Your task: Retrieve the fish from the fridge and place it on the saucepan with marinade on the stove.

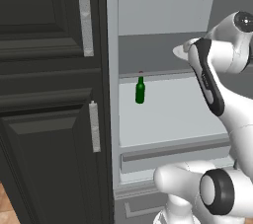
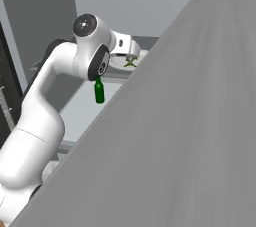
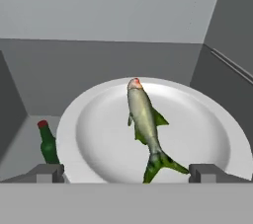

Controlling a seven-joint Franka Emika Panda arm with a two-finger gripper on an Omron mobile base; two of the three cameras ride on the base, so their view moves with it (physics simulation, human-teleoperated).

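The fish (image 3: 144,122), olive-green with a reddish head, lies on a white round plate (image 3: 197,129) on the fridge's upper shelf. Its tail points toward my gripper (image 3: 126,172), which is open just short of the plate's near rim. One of the fingertips (image 3: 47,172) stands to the left of the tail and the other to its right. From the right base view the fish (image 2: 131,61) is a small green speck beyond my wrist. The fridge (image 1: 163,114) stands open, its grey door (image 2: 190,136) swung out at my right. The saucepan, marinade and stove are out of view.
A green glass bottle (image 1: 140,90) stands upright on the shelf below the plate (image 1: 180,50), also visible low left as the bottle (image 3: 48,144). A dark panelled cabinet (image 1: 49,94) flanks the fridge on the left. The fridge's side wall (image 3: 222,65) is close on the right.
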